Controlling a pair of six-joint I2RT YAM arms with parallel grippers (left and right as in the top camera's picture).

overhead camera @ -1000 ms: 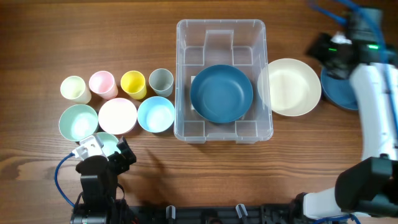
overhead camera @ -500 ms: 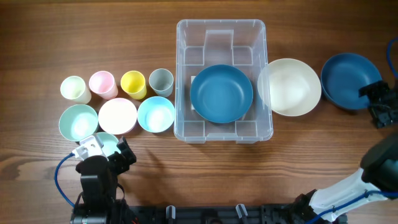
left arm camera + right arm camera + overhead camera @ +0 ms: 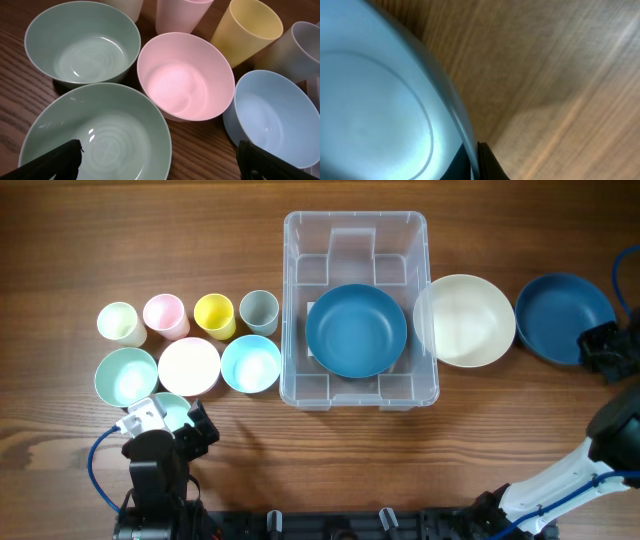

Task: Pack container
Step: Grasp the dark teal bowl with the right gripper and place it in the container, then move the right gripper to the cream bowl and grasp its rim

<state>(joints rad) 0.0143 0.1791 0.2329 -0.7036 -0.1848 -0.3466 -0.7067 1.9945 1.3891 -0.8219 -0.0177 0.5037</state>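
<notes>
The clear rectangular container (image 3: 358,308) stands mid-table with a dark blue bowl (image 3: 356,330) inside it. A cream bowl (image 3: 465,319) sits just right of it, and a second dark blue bowl (image 3: 563,315) lies at the far right. My right gripper (image 3: 598,348) is shut on that bowl's rim; in the right wrist view its fingers (image 3: 485,162) pinch the blue wall (image 3: 380,115) from both sides. My left gripper (image 3: 175,425) hangs open at the front left over a pale green bowl (image 3: 95,135), its dark fingertips (image 3: 60,157) wide apart.
Left of the container stand cream (image 3: 120,323), pink (image 3: 165,315), yellow (image 3: 214,315) and grey (image 3: 259,311) cups. In front of them sit mint (image 3: 126,376), pale pink (image 3: 189,366) and light blue (image 3: 251,364) bowls. Cables run along the table's front edge.
My right arm has swung from above the far-right bowl down to its right rim, and the gripper has shut on it. The left arm has not moved.
</notes>
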